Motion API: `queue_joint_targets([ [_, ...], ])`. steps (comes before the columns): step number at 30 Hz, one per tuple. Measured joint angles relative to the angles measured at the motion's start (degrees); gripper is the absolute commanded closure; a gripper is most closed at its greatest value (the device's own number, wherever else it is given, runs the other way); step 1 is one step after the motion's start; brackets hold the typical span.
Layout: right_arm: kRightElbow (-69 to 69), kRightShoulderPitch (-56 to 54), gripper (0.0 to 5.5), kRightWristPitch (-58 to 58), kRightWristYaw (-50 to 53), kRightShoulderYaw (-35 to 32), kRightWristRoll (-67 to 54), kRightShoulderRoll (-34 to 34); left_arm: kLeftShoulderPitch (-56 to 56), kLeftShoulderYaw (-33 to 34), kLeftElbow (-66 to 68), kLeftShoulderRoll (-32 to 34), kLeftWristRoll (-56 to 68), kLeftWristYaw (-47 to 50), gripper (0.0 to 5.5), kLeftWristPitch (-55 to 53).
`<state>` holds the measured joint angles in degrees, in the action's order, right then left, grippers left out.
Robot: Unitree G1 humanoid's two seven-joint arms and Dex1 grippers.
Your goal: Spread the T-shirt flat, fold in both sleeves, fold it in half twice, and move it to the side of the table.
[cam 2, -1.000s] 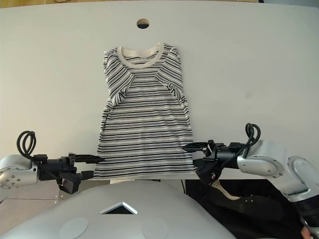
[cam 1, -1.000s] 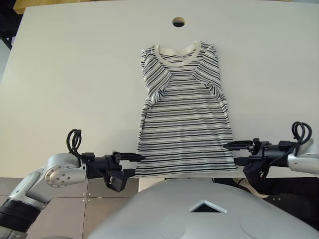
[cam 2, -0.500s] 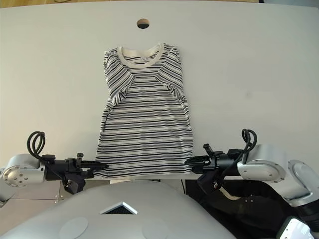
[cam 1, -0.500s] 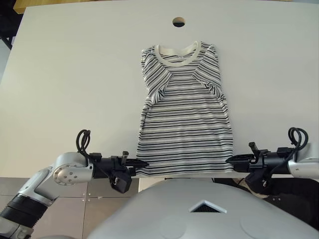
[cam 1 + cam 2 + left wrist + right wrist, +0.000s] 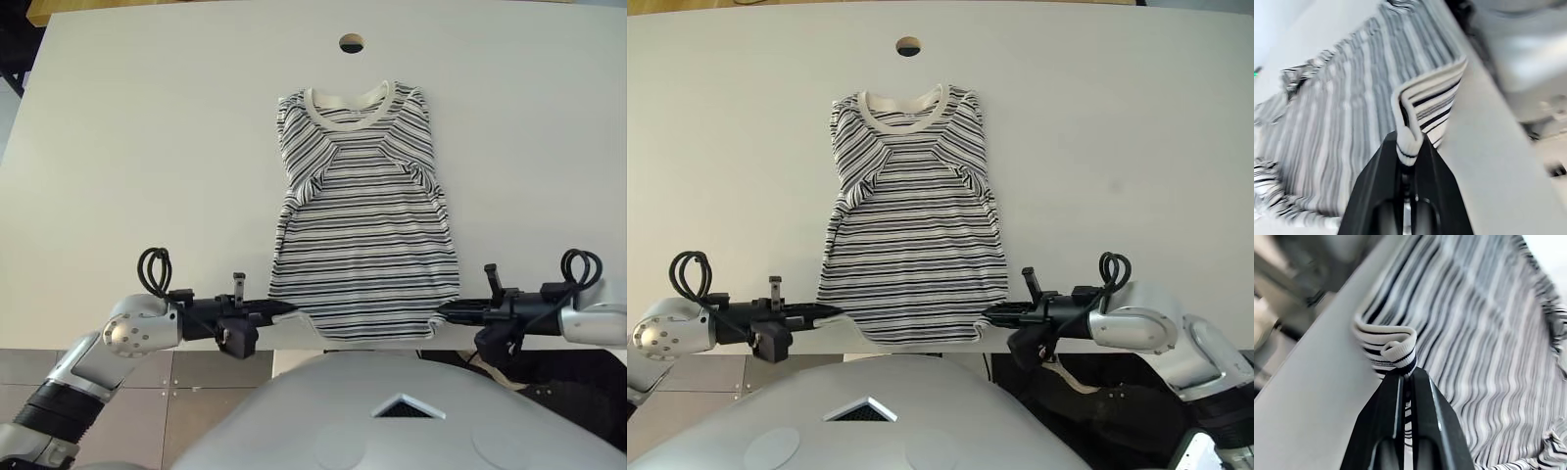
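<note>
Striped cloth, black and white: the shirt [image 5: 364, 215] lies in the middle of the bench [image 5: 147, 147]. Its collar [image 5: 348, 104] is near the top of the frame, just under a small hole [image 5: 351, 43]. Both sleeves look tucked in, so the shirt is a long narrow shape. Its hem [image 5: 377, 336] is at the bottom of the frame, right by the bench edge.

The left tool [image 5: 279, 309] is at the lower left corner of the shirt, pinched tight on that bit of hem. The right tool [image 5: 443, 311] is at the lower right corner, pinched tight there too. In each wrist view a little roll of hem pokes out between the shut fingers. The two corners look lifted a little, and the hem dips in a curve between them.

I think the shirt is light and very soft. It droops and will not keep a shape by itself. The corners are the good place to hold it, and both are held. I guess the next job is the first fold in half, hem up toward the collar. Both tools should go together, or the cloth may bunch or go crooked. A thin pinch could slip out.
</note>
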<state>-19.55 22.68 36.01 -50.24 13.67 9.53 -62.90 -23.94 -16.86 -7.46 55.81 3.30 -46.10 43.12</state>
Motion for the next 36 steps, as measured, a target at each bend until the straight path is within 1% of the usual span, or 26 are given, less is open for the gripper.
queue_joint_targets([
  [1,1.1,0.0,5.39,0.1,0.3,-0.1,-2.0,0.7,1.1,0.1,0.8,-1.4,1.8,0.1,5.4,-0.3],
  [4,6.5,-0.9,5.39,0.8,2.8,-1.2,-8.1,5.4,6.4,0.9,4.5,-8.3,5.1,1.9,5.4,-1.8],
  [6,9.2,-1.9,5.39,1.3,4.4,-2.3,-12.2,8.6,9.4,1.6,7.3,-12.6,4.9,4.1,5.4,-2.6],
  [8,13.4,-5.6,5.39,1.3,6.7,-3.7,-15.8,13.6,14.2,3.0,11.5,-17.9,2.9,8.6,5.4,-4.6],
  [11,21.7,-14.9,5.39,-0.3,12.0,-5.6,-16.2,21.2,22.4,4.6,19.7,-23.0,-3.3,15.3,5.4,-6.2],
  [15,34.3,-27.0,5.39,-0.8,17.6,-6.4,-12.4,27.8,30.9,5.4,30.0,-27.4,-11.4,23.2,5.4,-6.7],
  [16,38.5,-30.7,5.39,-1.2,20.3,-6.7,-10.1,29.7,33.4,5.3,33.6,-28.5,-13.3,25.2,5.4,-6.7],
  [20,50.7,-41.6,5.39,-0.3,29.1,-6.7,-2.7,34.2,41.7,5.4,44.3,-30.7,-17.0,30.0,5.4,-5.9],
  [23,60.7,-49.4,5.39,-0.1,35.0,-5.1,2.9,37.6,48.4,5.3,52.8,-31.6,-19.5,33.2,5.4,-5.5],
  [30,76.7,-57.3,5.39,0.4,43.7,-0.8,11.4,40.5,57.2,2.7,69.2,-32.9,-24.9,38.2,5.4,-5.1],
  [31,78.0,-58.0,5.16,0.2,44.4,-0.4,12.2,40.6,57.8,2.3,70.7,-33.0,-25.5,38.6,5.17,-5.2],
  [36,83.5,-61.2,4.35,-2.2,47.5,1.3,14.7,42.4,60.6,1.2,76.5,-34.1,-26.7,38.8,4.48,-6.8],
])
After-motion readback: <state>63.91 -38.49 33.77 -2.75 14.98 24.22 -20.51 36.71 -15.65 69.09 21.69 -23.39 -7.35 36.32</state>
